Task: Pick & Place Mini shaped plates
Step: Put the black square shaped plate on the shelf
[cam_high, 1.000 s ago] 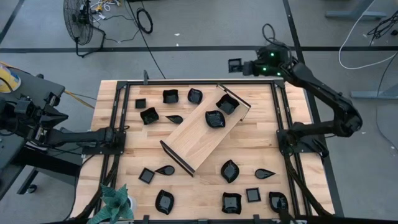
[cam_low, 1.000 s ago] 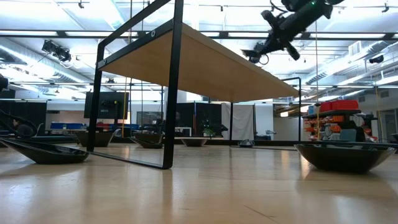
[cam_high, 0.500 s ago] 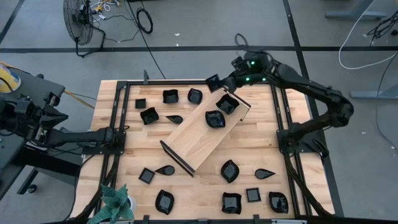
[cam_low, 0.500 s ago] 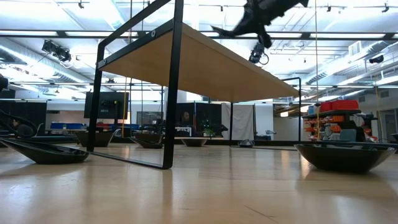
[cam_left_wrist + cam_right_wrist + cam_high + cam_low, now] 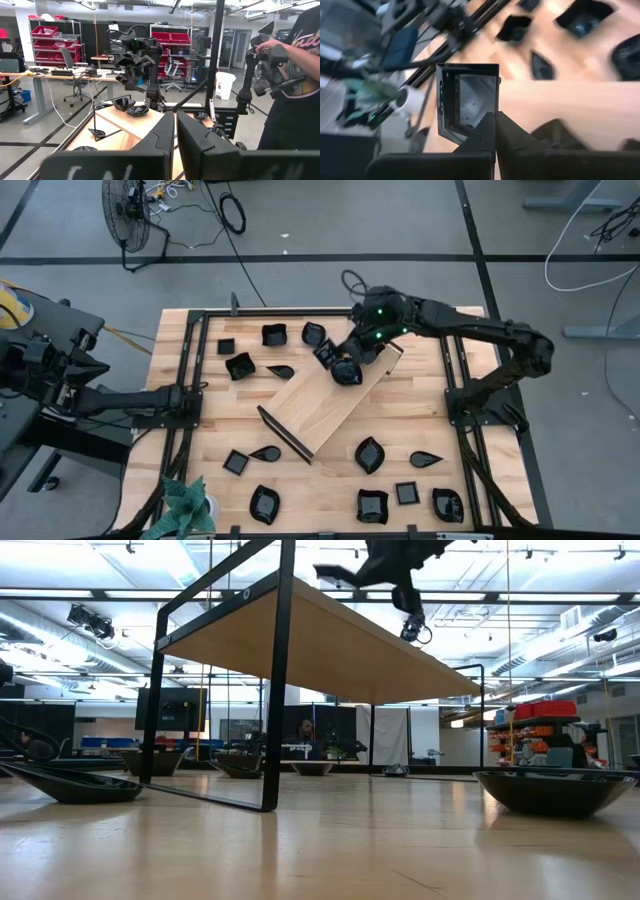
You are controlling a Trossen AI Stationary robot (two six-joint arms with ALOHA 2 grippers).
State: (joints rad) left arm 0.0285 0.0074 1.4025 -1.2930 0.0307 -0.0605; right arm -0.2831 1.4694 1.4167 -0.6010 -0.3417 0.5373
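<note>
With the right hand (image 5: 335,355) pinched tight on the rim of a small square plate (image 5: 468,102), I've got it hanging in the air above the far end of the wooden tray (image 5: 320,395), just beside a plate already on the tray (image 5: 346,372). I'm gripping it by one edge so the rest of the dish juts out clear of the fingers; my guess is that lets me set it flat on the tray without the fingers fouling the wood. The tray lies diagonally across the middle of the bench (image 5: 215,430), raised on black end frames, which from bench height looks like a little roof overhead.

The plate itself: glossy black, square, with steep walls and a flat floor that catches a pale reflection, and in the wrist camera it faces me almost square-on, so it's held tilted, not level. Its fellows are scattered all over the bench: a square one (image 5: 227,346) and a wavy-rimmed one (image 5: 240,366) on the far left, a teardrop one (image 5: 424,459) and a leaf-shaped one (image 5: 370,454) on the near side.

My left hand (image 5: 175,131) is parked out at the left edge of the bench, fingers all but closed on nothing. A person (image 5: 295,100) stands off to the right in that hand's camera view.
</note>
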